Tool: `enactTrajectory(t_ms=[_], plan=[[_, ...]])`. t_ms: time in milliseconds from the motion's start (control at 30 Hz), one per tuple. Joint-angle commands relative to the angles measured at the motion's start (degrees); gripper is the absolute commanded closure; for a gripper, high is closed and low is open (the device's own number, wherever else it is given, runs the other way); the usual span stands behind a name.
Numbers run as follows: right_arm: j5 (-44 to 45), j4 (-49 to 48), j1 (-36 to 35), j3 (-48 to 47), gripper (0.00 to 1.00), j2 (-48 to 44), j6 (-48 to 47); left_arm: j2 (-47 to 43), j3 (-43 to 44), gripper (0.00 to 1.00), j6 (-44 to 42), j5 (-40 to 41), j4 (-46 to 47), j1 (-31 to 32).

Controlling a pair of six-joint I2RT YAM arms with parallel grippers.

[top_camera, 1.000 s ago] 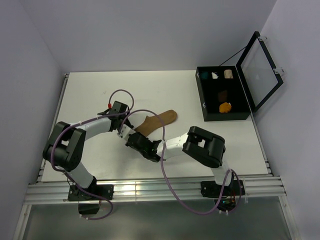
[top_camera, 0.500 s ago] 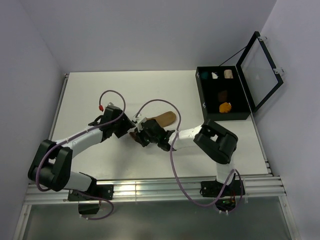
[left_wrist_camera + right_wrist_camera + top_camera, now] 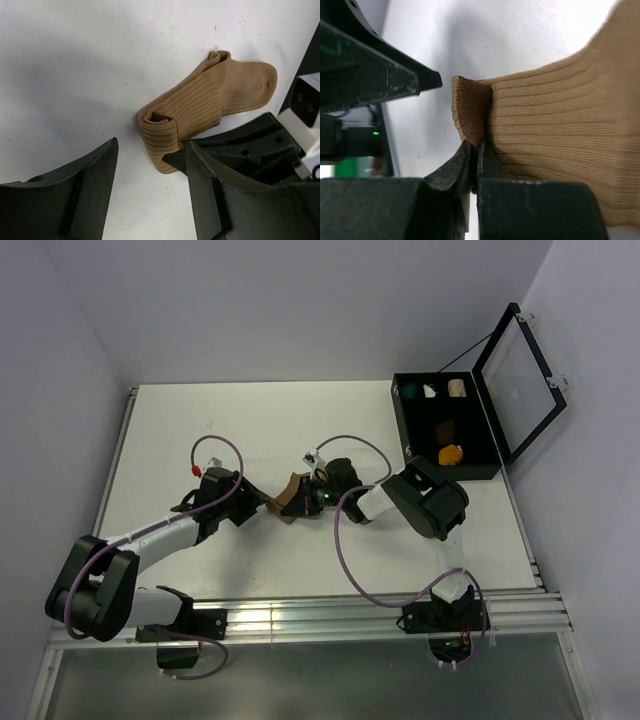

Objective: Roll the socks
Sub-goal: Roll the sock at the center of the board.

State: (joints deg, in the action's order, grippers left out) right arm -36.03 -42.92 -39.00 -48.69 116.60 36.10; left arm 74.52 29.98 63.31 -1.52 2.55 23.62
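The tan sock (image 3: 210,97) lies on the white table, one end curled into a loose roll (image 3: 159,132). In the top view it lies between the two grippers. My right gripper (image 3: 476,146) is shut, pinching a fold at the sock's edge (image 3: 470,107); it comes in from the right (image 3: 312,498). Just left of the roll, my left gripper (image 3: 151,145) stands open and touches nothing (image 3: 256,504). The dark brown sock (image 3: 446,428) and the mustard-orange sock (image 3: 451,454) sit rolled in the black box.
The black box (image 3: 402,435) stands at the back right with its lid (image 3: 520,380) open. Its far row holds teal (image 3: 408,392), white (image 3: 429,391) and cream (image 3: 457,387) bundles. Purple cables loop over both arms. Walls enclose the table on three sides.
The left gripper has opened and let go of the sock. The right arm has swung up and right, and the long flat sock is now curled at one end.
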Motion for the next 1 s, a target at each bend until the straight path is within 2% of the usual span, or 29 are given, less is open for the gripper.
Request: enactTrajectory(t_ms=[0, 367, 700, 800, 833, 900, 933, 967], plan=[[-7.3, -5.0, 1.9, -0.1, 1.0, 2.8, 7.5, 0.9, -0.8, 0.39, 1.5, -1.9, 6.2, 0.7], [-6.8, 7.1, 2.4, -5.0, 1.0, 7.0, 6.5, 8.3, 0.2, 0.43, 2.6, -3.3, 9.0, 1.8], [-6.7, 9.0, 2.4, -5.8, 1.0, 7.2, 6.0, 14.2, 2.0, 0.56, 2.7, -1.1, 6.8, 2.0], [-5.7, 11.0, 2.4, -5.6, 1.0, 5.9, 4.2, 15.3, 2.6, 0.64, 2.7, -0.9, 5.1, 2.0], [-5.0, 11.4, 2.4, -5.5, 0.98, 5.5, 3.0, 15.7, 2.8, 0.68, 2.5, -0.8, 4.1, 2.0], [-3.9, 13.3, 2.4, -5.3, 0.94, 3.6, 1.8, 15.7, 3.4, 0.71, 2.3, -0.5, 3.0, 2.0], [-2.7, 13.9, 2.4, -5.0, 0.84, 2.8, 1.1, 15.8, 3.5, 0.75, 2.1, -0.3, 2.5, 2.0], [-1.9, 14.6, 2.3, -4.8, 0.79, 1.9, -0.5, 15.8, 4.1, 0.76, 1.6, -0.3, 1.4, 2.0]])
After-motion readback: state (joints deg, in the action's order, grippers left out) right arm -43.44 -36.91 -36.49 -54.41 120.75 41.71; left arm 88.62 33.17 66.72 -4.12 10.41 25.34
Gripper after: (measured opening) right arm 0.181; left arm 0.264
